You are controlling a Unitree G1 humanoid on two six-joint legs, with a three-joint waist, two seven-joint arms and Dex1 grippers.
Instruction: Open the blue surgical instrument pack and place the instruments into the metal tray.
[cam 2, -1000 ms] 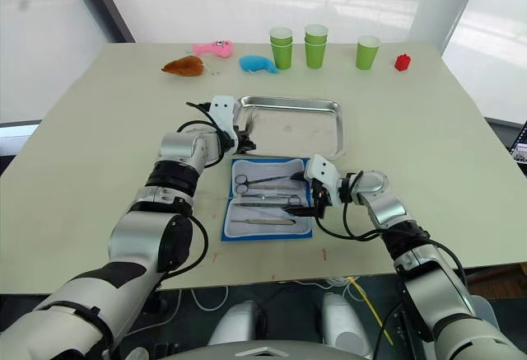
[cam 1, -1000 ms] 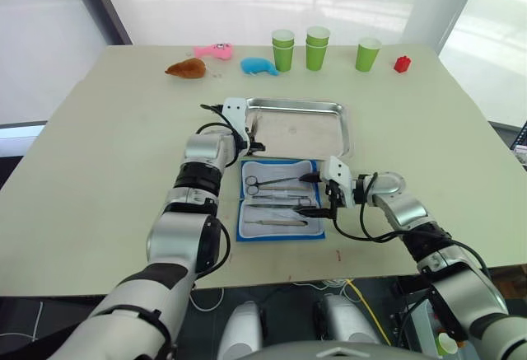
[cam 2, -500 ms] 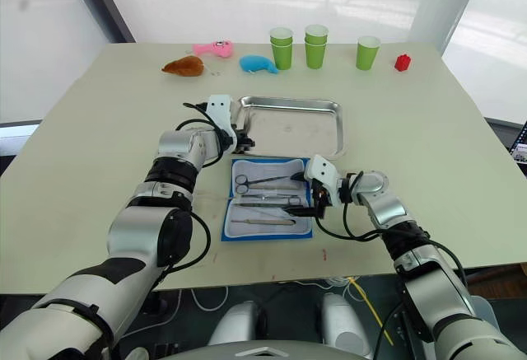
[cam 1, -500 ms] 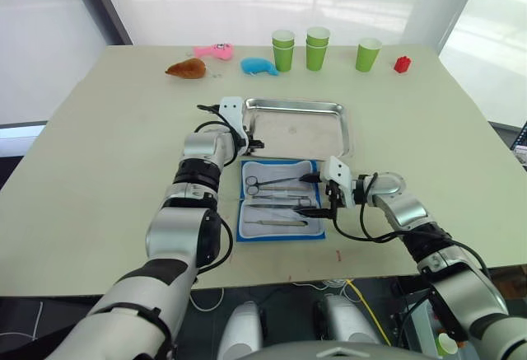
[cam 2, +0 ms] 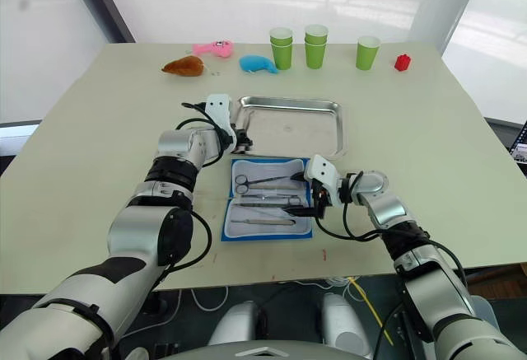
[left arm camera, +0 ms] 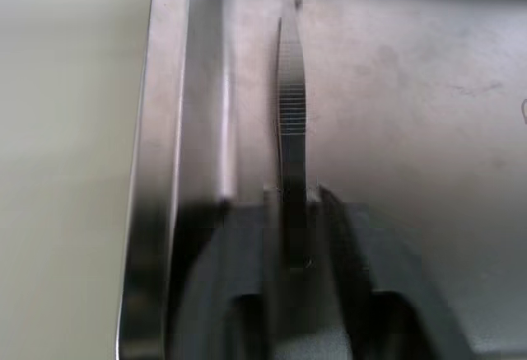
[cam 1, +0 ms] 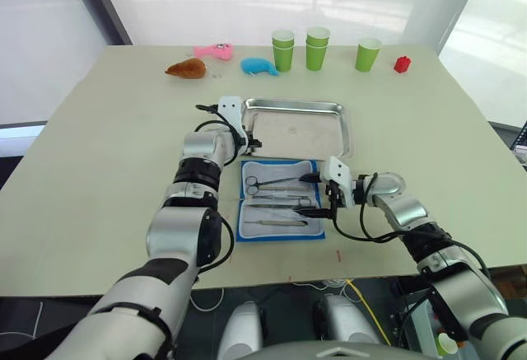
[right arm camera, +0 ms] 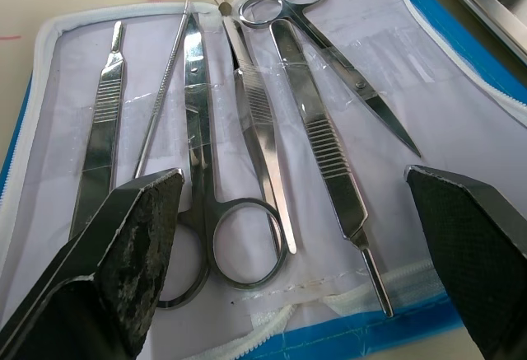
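The left hand (left arm camera: 292, 212) is pinching tweezers (left arm camera: 290, 105) low over the tray (cam 1: 333, 142), likely to set them down. The right hand (cam 1: 310, 194) is hanging spread over the opened pack (cam 1: 244, 230), where the remaining tools (right arm camera: 247, 129) are lying.

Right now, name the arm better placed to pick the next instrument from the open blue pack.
Right: its open gripper hovers over the silver instruments; the left gripper holds tweezers over the steel tray.

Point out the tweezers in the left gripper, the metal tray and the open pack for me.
tweezers (left arm camera: 290, 105), left wrist view, ridged grip section.
metal tray (cam 1: 296, 105), left eye view, far rim.
blue surgical instrument pack (right arm camera: 461, 37), right wrist view, blue edge.
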